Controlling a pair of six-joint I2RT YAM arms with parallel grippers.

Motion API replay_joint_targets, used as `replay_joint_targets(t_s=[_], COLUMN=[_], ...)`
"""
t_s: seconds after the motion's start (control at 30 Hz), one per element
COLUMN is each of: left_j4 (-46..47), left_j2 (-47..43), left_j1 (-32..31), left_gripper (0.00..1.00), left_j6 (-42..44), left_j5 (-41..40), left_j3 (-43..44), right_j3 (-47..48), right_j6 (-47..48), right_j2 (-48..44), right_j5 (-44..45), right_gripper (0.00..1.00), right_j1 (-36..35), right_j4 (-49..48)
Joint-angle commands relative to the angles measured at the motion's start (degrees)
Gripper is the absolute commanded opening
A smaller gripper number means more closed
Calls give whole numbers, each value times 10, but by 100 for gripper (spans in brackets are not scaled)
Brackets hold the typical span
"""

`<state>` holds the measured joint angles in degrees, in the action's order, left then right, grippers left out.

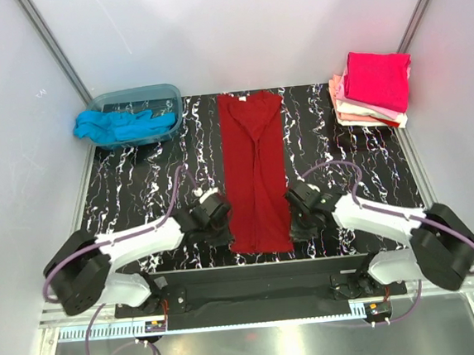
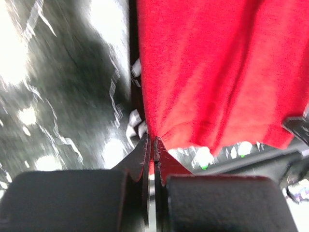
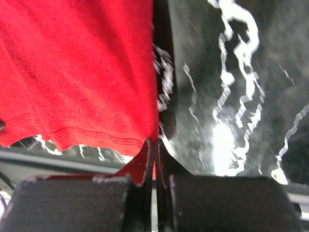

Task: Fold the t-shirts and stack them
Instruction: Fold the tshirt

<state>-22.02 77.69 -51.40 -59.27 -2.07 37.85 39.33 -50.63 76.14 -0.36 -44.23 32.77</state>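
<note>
The dark red t-shirt [image 1: 255, 172] lies flat on the black marbled table [image 1: 138, 190], folded lengthwise into a narrow strip, with the collar at the far end and the hem between the two arms. The left gripper [image 2: 153, 146] is clamped on the near left corner of the hem and the right gripper [image 3: 155, 145] on the near right corner, each with red cloth pinched between closed jaws. A turquoise t-shirt [image 1: 116, 126] hangs over the rim of the plastic tub [image 1: 151, 94] at far left, and a stack of folded t-shirts [image 1: 372, 87], magenta on top, sits at far right.
</note>
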Motion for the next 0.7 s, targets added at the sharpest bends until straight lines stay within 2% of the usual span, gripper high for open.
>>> replay_joint_targets(t_s=[0.0, 0.23, 0.37, 0.53, 0.67], left_j4=[-49, -159, -216, -257, -259], left_j2=[-58, -107, -108, -74, -32], left_j1=[-28, -56, -56, -22, 25], left_gripper=[0, 0, 0, 0, 0], left_j6=[-28, -29, -3, 50, 93], left_j5=[-14, -44, -81, -102, -91], left_j3=[8, 56, 114, 211, 260], right_j3=[-32, -48, 6, 114, 210], right_j6=[-18, -39, -35, 13, 68], right_j2=[-60, -163, -179, -125, -60], right_j5=[-27, -32, -8, 88, 114], right_gripper=[0, 0, 0, 0, 0], right_j1=[-5, -5, -5, 1, 38], right_j4=[25, 80, 107, 156, 168])
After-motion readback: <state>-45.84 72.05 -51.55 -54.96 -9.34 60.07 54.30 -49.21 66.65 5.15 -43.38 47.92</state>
